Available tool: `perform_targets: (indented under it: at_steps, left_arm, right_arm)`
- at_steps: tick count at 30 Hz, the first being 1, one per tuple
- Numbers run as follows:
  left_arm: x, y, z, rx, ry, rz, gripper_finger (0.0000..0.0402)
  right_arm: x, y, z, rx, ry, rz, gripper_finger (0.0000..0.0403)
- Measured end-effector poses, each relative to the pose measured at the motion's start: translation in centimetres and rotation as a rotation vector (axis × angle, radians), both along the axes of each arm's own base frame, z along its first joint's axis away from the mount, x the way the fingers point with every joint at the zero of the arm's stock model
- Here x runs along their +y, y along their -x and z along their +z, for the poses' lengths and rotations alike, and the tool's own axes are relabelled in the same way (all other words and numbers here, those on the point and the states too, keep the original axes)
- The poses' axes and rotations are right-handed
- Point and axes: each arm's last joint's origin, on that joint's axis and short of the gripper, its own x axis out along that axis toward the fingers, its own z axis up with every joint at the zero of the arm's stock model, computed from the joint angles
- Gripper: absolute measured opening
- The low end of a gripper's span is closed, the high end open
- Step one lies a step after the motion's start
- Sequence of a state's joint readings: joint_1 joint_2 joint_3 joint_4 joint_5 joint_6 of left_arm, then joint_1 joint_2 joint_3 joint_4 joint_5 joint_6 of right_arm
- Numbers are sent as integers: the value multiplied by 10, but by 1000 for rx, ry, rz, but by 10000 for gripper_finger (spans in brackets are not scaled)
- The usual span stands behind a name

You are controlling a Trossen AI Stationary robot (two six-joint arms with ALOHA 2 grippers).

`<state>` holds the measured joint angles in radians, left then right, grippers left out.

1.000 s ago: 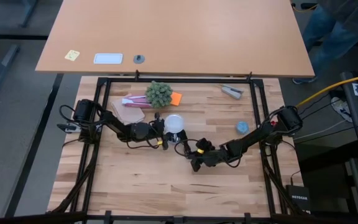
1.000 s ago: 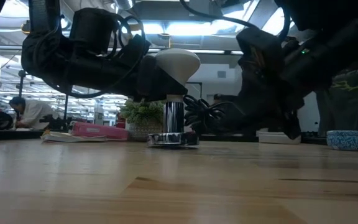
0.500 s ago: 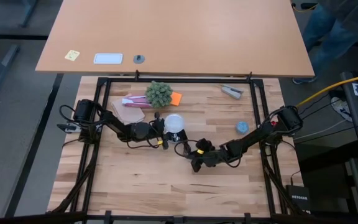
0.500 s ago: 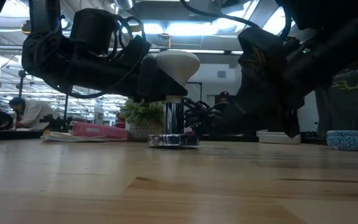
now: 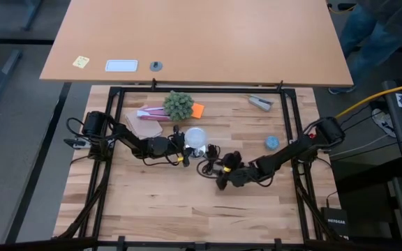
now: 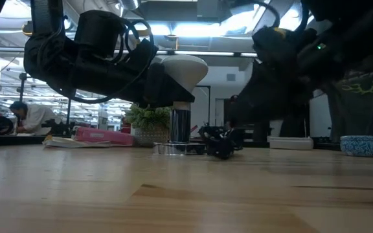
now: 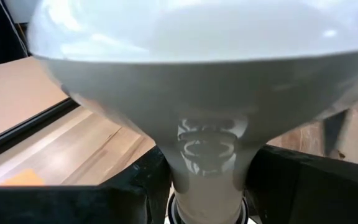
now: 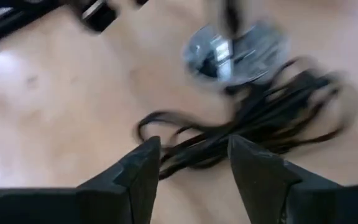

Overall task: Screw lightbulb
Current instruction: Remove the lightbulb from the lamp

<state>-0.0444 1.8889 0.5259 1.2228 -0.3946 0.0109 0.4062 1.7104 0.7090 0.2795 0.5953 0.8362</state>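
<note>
The white lightbulb [image 6: 185,68] stands upright, dome up, near the middle of the table. Its grey metal base [image 6: 180,123] reaches down to the flat socket disc [image 6: 179,148] on the wood. My left gripper [image 5: 185,145] reaches in from the table's left and is shut on the bulb [image 5: 196,137]. My right gripper [image 8: 191,168] hovers open just right of and nearer than the socket. The bundled black cord [image 8: 253,124] lies on the table beyond its fingertips, and nothing sits between them. My left gripper pinches the bulb's tapering neck [image 7: 207,155] between its two fingers [image 7: 138,186], just under the dome. The fingers come in level from the table's left, one on each side of the neck. The bulb stays upright, its base down on the socket disc.
Behind the bulb are a small green plant [image 5: 179,104], a pink box [image 5: 152,111], a brown pad [image 5: 144,126] and an orange piece [image 5: 198,109]. A blue bowl [image 5: 272,142] and a grey tool [image 5: 261,102] lie to the right. A person [image 6: 28,116] sits far off.
My right gripper has opened and let go of the black cord. It has moved only a little. The cord bundle has dropped onto the table beside the socket. My left gripper and the bulb have kept still.
</note>
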Motion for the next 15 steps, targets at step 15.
perform_targets:
  at_steps: [15]
  left_arm:
    - [0, 0, 0, 4, 3, -3, 157]
  right_arm:
    - [-49, 7, 11, 157, 316, -194, 143]
